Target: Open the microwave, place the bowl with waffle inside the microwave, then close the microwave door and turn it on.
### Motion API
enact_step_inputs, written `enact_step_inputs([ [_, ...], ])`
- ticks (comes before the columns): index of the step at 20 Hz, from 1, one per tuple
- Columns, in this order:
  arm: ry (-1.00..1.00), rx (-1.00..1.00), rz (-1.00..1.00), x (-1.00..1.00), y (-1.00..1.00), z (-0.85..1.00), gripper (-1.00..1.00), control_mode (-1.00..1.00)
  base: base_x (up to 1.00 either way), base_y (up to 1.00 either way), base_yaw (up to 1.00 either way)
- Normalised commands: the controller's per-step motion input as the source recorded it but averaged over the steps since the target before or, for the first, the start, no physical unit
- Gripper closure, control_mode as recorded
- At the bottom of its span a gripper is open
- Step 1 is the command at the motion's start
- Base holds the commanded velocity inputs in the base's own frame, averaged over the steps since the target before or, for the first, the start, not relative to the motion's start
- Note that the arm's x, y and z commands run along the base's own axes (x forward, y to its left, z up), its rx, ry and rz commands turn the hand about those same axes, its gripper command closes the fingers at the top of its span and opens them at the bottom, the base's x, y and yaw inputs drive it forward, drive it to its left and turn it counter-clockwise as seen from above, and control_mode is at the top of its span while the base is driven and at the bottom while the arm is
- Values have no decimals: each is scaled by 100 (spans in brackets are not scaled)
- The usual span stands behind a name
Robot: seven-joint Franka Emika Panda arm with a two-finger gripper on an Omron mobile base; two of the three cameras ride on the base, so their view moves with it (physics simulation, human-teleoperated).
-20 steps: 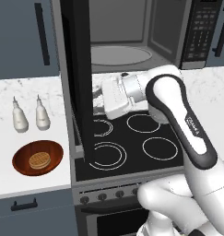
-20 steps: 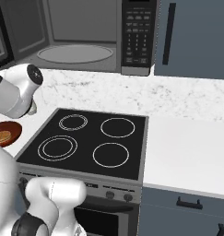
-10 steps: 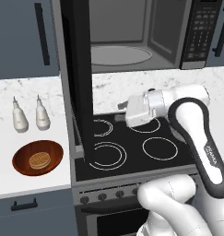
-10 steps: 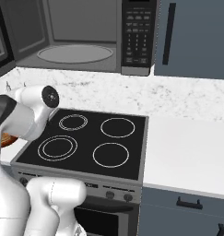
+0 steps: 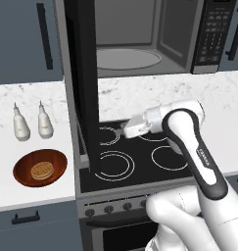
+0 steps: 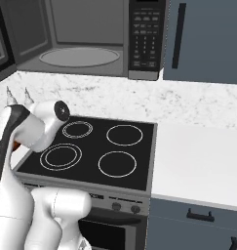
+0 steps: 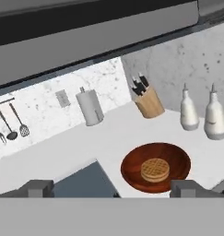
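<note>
White marble counter [image 5: 32,196] beside black stovetop [image 6: 95,151], microwave [image 6: 90,39] with microwave door [image 5: 83,83] swung open, waffle [image 5: 42,171] in bowl [image 5: 22,171], gripper [image 7: 111,188] fingers spread wide, holding nothing

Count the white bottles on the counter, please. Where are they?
2. One white bottle stands left, the other right beside it, both behind the bowl on the counter. Others may be hidden.
</note>
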Motion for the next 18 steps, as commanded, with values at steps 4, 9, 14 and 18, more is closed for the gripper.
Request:
enact_step_inputs([
  [4,56,5,-1,64,20,-37,-100,-100,0,0,0],
  [9,38,1,-7,66,41,-27,-100,-100,0,0,0],
  [14,12,-1,-4,15,10,-9,-100,-100,0,0,0],
  [18,23,-3,0,34,26,-37,-100,-100,0,0,0],
])
